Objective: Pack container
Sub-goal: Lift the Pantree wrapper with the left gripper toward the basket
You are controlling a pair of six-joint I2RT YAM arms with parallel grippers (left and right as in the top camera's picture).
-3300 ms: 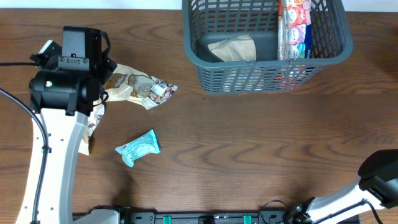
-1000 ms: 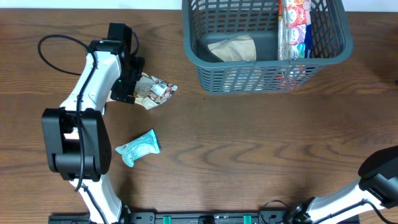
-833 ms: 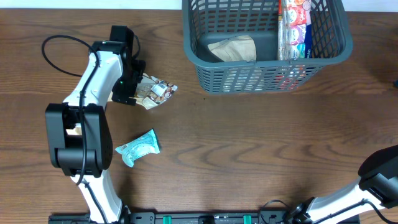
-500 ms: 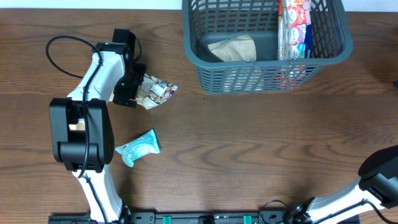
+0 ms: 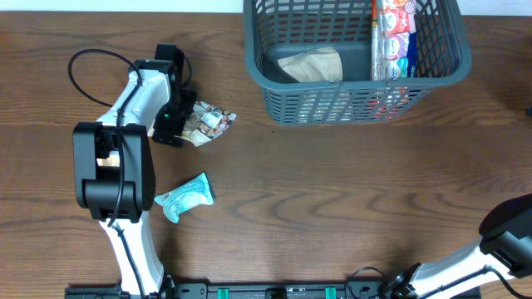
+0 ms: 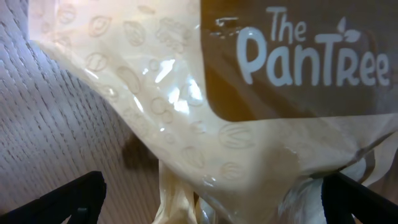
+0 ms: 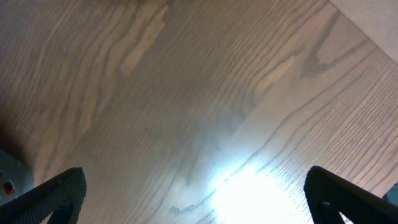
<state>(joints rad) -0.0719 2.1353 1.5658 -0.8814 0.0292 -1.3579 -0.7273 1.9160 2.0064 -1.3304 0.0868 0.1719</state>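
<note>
My left arm point(image 5: 137, 95) has swung in from the left edge of the overhead frame and, over the last few seconds, come a long way down onto the cream-and-brown snack packet point(image 5: 204, 123) in the upper left. The left jaws have stayed wide apart the whole way. In the left wrist view the packet point(image 6: 249, 124) fills the frame above the two dark fingertips point(image 6: 78, 196) at the bottom corners, with nothing pinched yet. So I judge the approach is about done and closing on the packet is what remains. The container point(image 5: 349, 104) sits at the top of the frame, right of centre, well apart from this packet. It already holds a tan packet point(image 5: 312, 64) and some colourful packets point(image 5: 392, 37) standing along its right side. A teal packet point(image 5: 184, 197) waits on the tabletop point(image 5: 332, 199) at lower left. My right arm point(image 5: 509, 237) is parked in the lower right corner, the right jaws apart over bare wood
</note>
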